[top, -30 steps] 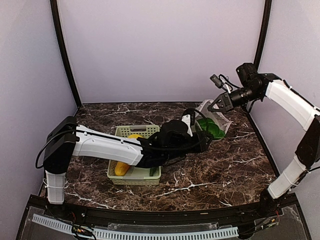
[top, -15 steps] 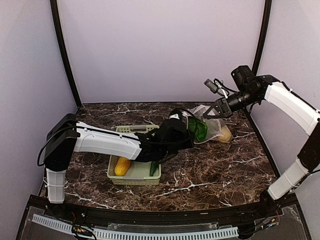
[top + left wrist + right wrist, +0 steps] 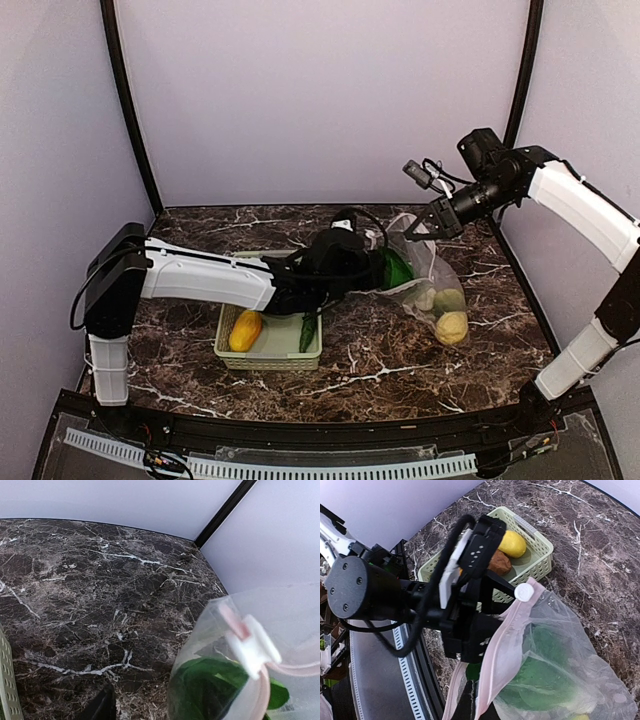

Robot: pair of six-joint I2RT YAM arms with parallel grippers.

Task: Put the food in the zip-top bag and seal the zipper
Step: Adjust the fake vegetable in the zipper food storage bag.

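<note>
Food is only partly packed, as far as these views show. Inside the basket [image 3: 270,360] lie an orange-yellow fruit [image 3: 245,330] and a cucumber [image 3: 308,331]. The right wrist view adds a lemon [image 3: 512,543] and a potato [image 3: 496,562] at the basket's far end. By my count, four pieces have yet to go in.

The left gripper [image 3: 378,272] reaches across the basket and ends just past its right rim, up against the mouth of the bag [image 3: 430,285]. Its fingers are spread and not pinching anything.

The bag sits to the right of the basket, its bottom on the table [image 3: 400,370] and its top lifted. Through the plastic a green vegetable [image 3: 398,268] shows nearest the basket. A yellow piece [image 3: 451,327] sits in the corner farthest from it.

The zipper [image 3: 505,645] is not closed: its pink strip gapes in a loop, with the slider [image 3: 523,592] at the end nearer the basket. Sealing is therefore not yet done.

Farthest from the basket, the right gripper [image 3: 428,222] holds the bag's top edge up. Its fingers look pinched narrow on the plastic, with the pink strip running down toward them.
</note>
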